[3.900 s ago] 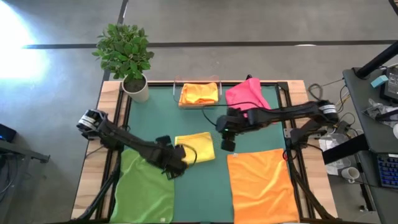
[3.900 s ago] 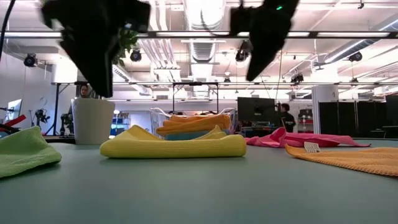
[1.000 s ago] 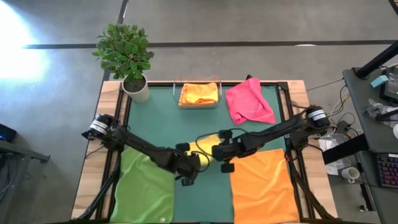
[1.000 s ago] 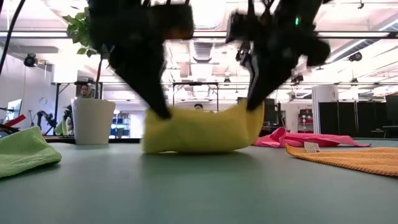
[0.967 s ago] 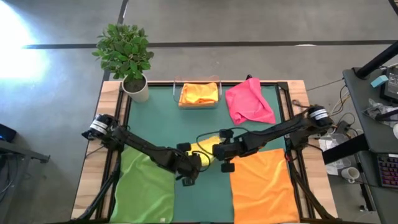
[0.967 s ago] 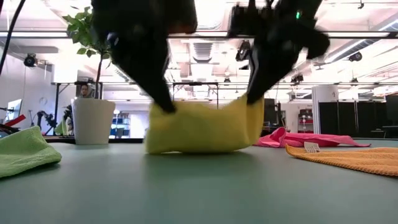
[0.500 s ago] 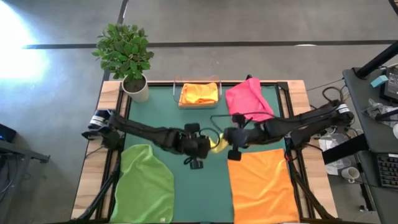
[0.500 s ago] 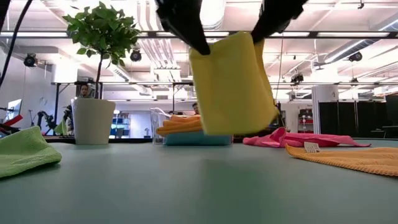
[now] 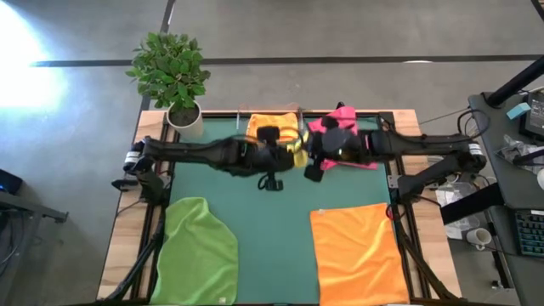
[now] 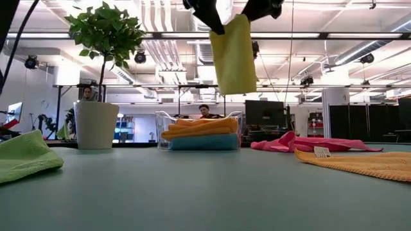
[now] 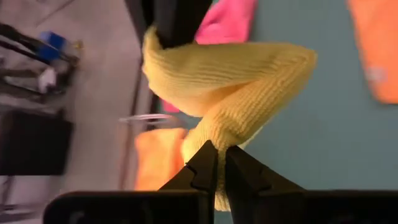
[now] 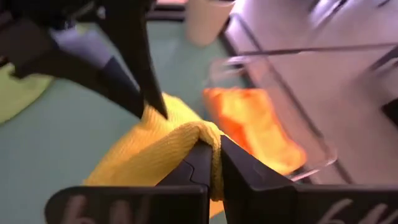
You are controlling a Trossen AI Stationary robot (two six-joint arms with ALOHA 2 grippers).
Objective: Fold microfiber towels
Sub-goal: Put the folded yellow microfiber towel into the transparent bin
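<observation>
- Left gripper (image 11: 216,163) and right gripper (image 12: 211,163) are both clamping the folded yellow towel (image 10: 234,56), carrying it.
- Next: lowering it onto the tray (image 10: 239,120) stack ahead.

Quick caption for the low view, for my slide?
Both grippers hold the folded yellow towel high above the tray of stacked towels.

Both arms reach in level toward the table's far middle, wrists almost meeting. The left gripper (image 9: 287,158) is pinched tight on one corner of the yellow towel (image 10: 235,54); the right gripper (image 9: 308,158) is clamped on the other, towel hanging high.
</observation>
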